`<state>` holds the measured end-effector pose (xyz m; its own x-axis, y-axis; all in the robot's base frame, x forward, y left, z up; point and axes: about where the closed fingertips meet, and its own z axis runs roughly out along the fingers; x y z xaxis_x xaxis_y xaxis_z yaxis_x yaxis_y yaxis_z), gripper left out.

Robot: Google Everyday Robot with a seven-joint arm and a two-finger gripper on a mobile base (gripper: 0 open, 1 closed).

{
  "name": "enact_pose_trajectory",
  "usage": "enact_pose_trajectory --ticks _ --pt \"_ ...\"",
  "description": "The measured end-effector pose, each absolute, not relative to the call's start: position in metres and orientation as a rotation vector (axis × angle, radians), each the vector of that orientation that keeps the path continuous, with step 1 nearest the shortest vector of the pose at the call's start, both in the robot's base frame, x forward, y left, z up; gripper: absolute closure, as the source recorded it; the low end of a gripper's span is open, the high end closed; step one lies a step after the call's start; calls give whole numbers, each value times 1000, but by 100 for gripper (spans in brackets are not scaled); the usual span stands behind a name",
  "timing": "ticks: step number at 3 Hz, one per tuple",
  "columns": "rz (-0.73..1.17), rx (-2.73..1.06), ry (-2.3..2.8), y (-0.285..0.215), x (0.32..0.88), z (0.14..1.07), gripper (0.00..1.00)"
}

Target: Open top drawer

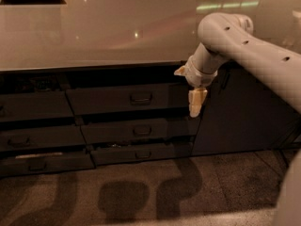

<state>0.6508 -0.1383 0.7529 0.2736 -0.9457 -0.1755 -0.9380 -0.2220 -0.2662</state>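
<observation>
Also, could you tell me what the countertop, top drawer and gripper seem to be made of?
Countertop: glossy, mirroring lights, probably polished stone or laminate. Top drawer: flat matte dark grey front, likely painted board or laminate. Gripper, hanging beside the drawer's right end: pale cream, dull, probably plastic or rubber.

No text, label, brand or number could be read on anything there. The gripper [196, 102] hung pointing down by the right end of the top drawer [106, 100], well right of its handle [141, 98].
</observation>
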Motion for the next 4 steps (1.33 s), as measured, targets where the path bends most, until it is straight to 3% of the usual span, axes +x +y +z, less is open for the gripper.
enact_pose_trajectory --ticks 1,4 --pt "-53 -2270 1754 -172 684 701 0" --pt "-181 -2325 1794 -173 723 706 0"
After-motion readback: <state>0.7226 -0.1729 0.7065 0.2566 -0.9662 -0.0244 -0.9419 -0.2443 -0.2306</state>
